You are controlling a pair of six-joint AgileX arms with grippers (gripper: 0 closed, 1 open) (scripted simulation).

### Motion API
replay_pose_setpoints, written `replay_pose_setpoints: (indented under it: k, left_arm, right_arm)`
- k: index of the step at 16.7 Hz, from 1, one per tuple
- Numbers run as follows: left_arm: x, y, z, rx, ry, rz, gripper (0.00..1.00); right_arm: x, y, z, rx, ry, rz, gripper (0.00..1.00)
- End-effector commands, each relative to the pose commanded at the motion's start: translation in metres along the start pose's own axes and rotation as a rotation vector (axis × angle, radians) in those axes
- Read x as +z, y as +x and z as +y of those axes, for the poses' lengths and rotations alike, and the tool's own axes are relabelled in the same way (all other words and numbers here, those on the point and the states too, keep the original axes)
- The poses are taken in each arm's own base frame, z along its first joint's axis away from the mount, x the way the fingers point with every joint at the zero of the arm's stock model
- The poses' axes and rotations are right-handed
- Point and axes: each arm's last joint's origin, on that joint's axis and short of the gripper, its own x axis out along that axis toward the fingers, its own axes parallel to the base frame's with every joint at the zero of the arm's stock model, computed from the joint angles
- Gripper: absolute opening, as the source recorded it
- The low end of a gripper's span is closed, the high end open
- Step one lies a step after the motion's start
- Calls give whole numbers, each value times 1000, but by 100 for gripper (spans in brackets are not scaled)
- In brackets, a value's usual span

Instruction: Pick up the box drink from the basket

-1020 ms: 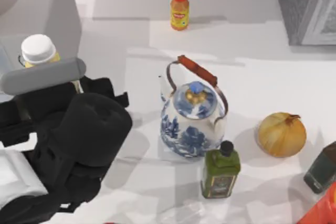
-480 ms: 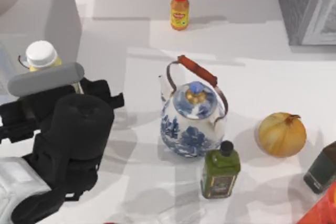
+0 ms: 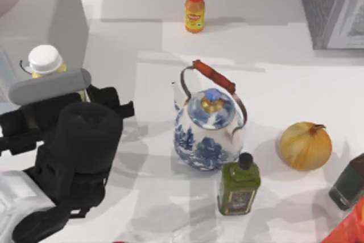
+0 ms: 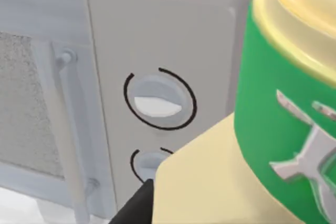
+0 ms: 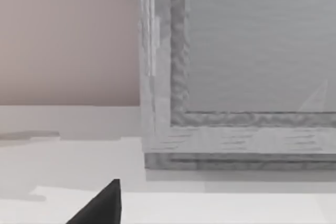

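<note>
The box drink (image 3: 44,60), a pale-yellow carton with a round white cap, stands upright at the table's left, at the tip of my left arm. My left gripper (image 3: 52,82) is shut on it below the cap, under the arm's grey bar. In the left wrist view the carton (image 4: 273,129) is very near, showing its green label, with one dark fingertip (image 4: 135,209) at its base. I cannot make out the basket. A dark fingertip (image 5: 101,206) of my right gripper shows in the right wrist view, facing a grey cabinet.
A blue-and-white teapot (image 3: 208,129) stands mid-table with a green bottle (image 3: 239,187) in front of it. An onion (image 3: 305,145) lies to the right. An orange-yellow bottle with a red cap (image 3: 194,11) stands at the back. Grey cabinets (image 3: 333,7) flank both back corners.
Since one second ago my left arm and the carton have sunk lower and shifted slightly right. Over the last half second nothing has moved.
</note>
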Motion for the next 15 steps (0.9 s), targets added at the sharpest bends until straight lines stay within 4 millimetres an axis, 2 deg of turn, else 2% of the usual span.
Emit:
replay_pose_setpoints:
  k: [9, 15]
  left_arm:
    - [0, 0, 0, 0, 0, 0, 98]
    - [0, 0, 0, 0, 0, 0, 100]
  right_arm:
    - [0, 0, 0, 0, 0, 0, 100]
    - [0, 0, 0, 0, 0, 0, 100]
